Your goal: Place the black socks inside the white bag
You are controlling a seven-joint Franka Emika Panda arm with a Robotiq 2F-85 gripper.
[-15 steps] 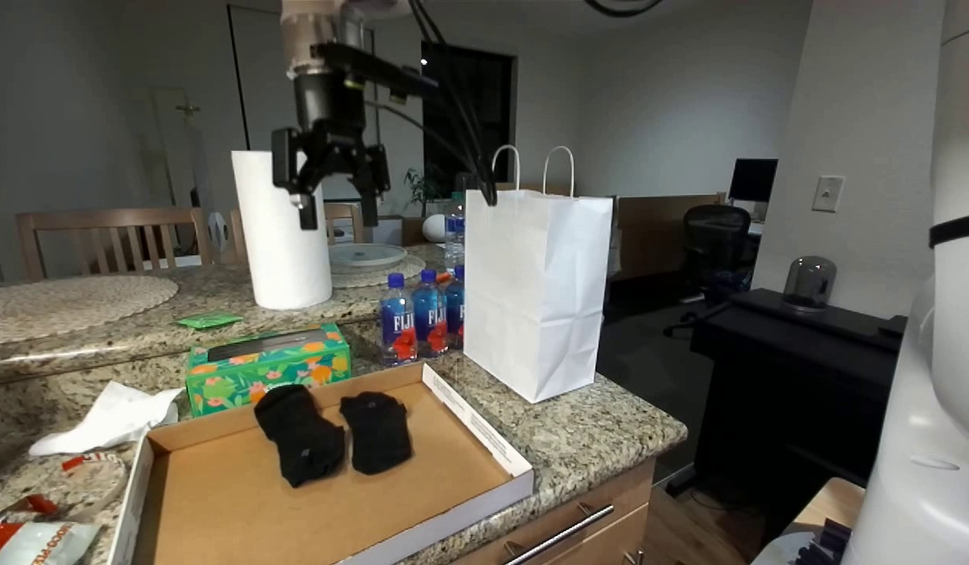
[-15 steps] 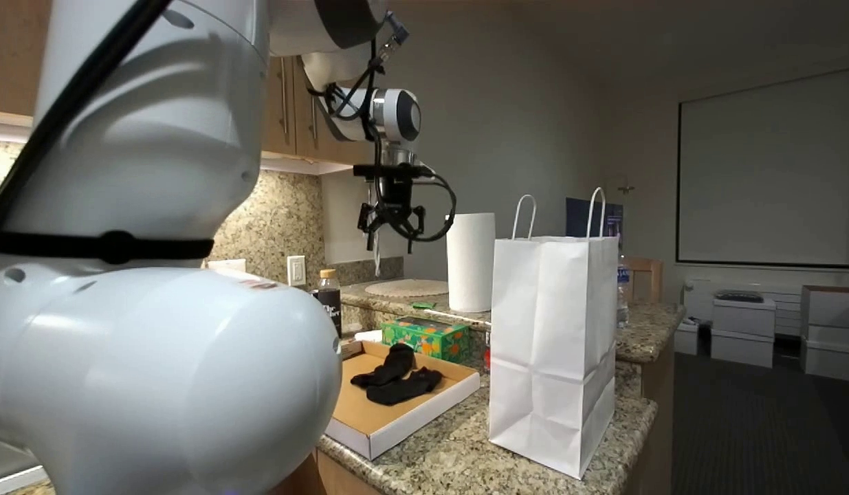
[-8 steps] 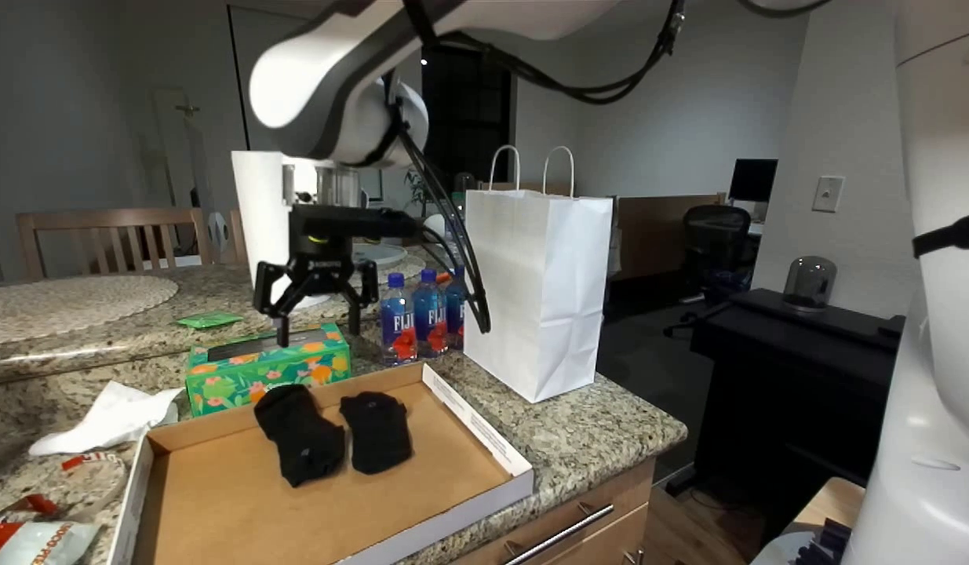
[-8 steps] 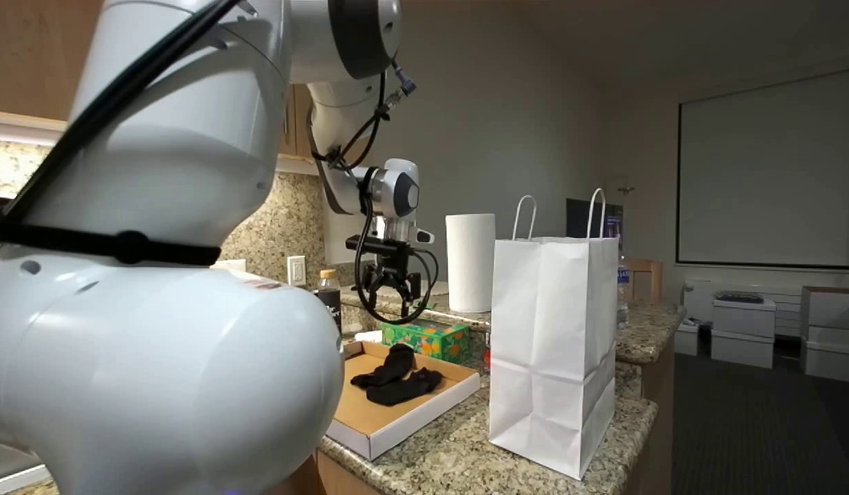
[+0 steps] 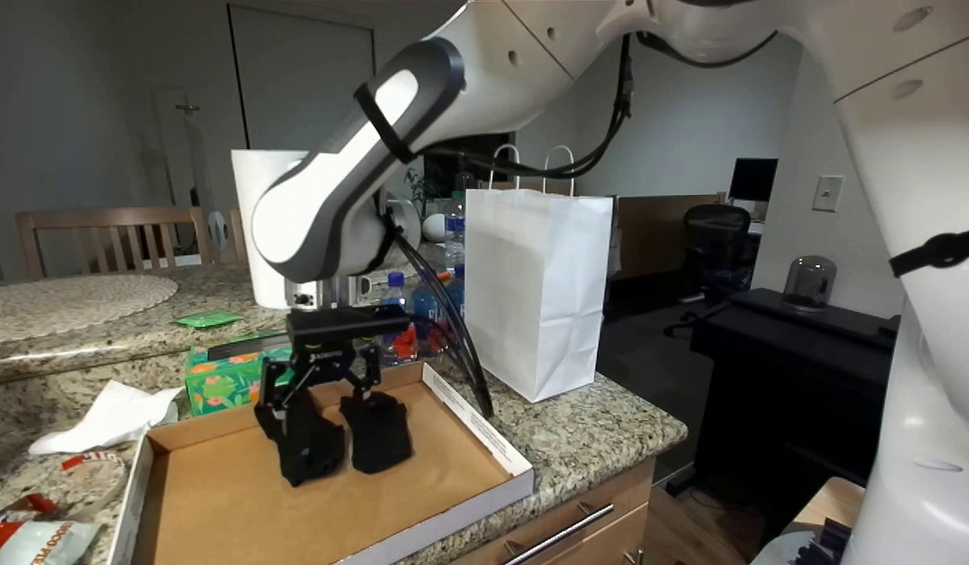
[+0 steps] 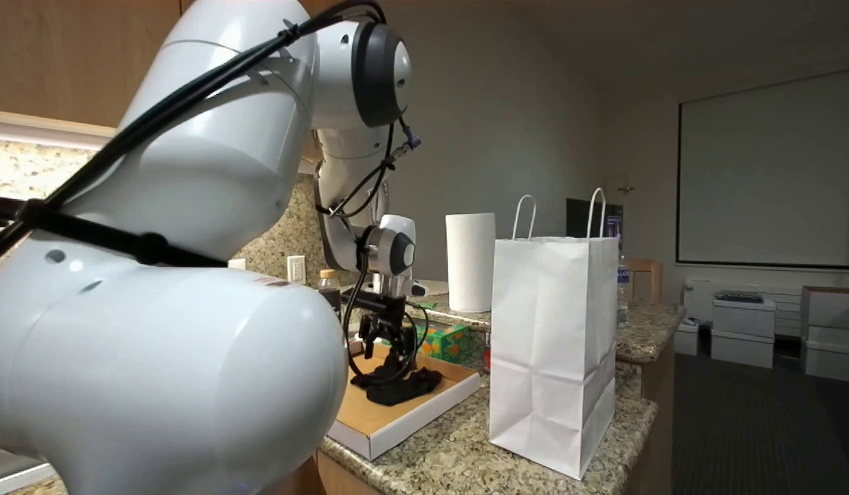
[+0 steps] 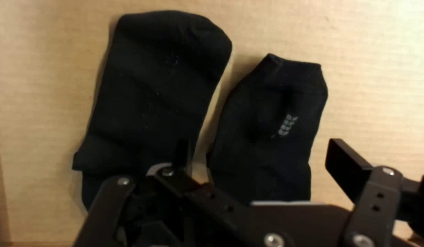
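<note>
Black socks: in an exterior view we find two in the tray. In an exterior view the white bag stands right of the tray. In the wrist view the gripper stands spread over the socks.

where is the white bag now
In both exterior views, the tall white paper bag stands on the speckled stone counter, right of the shallow brown-and-white cardboard tray.
</note>
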